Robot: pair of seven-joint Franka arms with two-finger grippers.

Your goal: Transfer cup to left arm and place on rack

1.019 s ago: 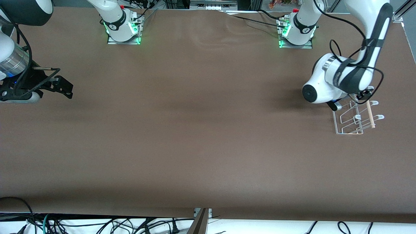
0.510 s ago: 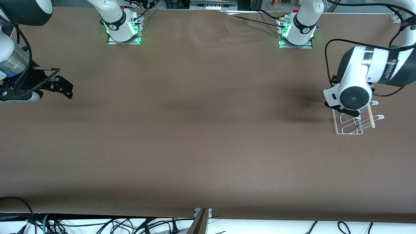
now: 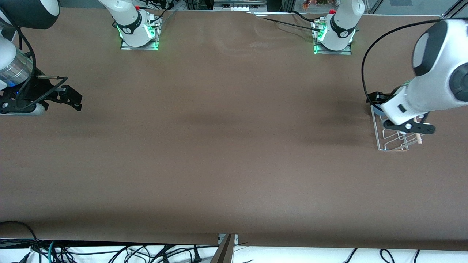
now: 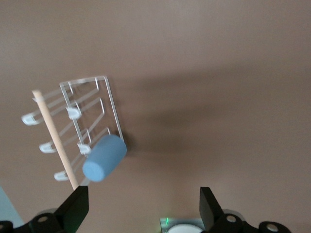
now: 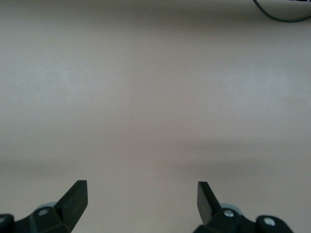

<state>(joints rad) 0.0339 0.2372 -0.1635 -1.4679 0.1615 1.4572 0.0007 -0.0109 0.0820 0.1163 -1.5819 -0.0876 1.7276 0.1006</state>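
The light-blue cup (image 4: 104,158) hangs tilted on a peg at the corner of the clear wire rack (image 4: 92,104), its closed bottom facing the left wrist camera. My left gripper (image 4: 143,196) is open and empty, well above the cup and apart from it. In the front view the left gripper (image 3: 399,113) hovers over the rack (image 3: 393,147) and hides most of the cup. My right gripper (image 3: 75,98) waits open and empty at the right arm's end of the table; it shows only bare table in the right wrist view (image 5: 142,191).
A light wooden dowel (image 4: 53,138) runs along the rack's outer side, past several white-tipped pegs (image 4: 74,112). The rack stands near the table edge at the left arm's end. Both arm bases (image 3: 137,31) are along the table's top edge.
My left arm has swung and lifted, its wrist now turned and higher but still over the rack. The right arm has not moved.
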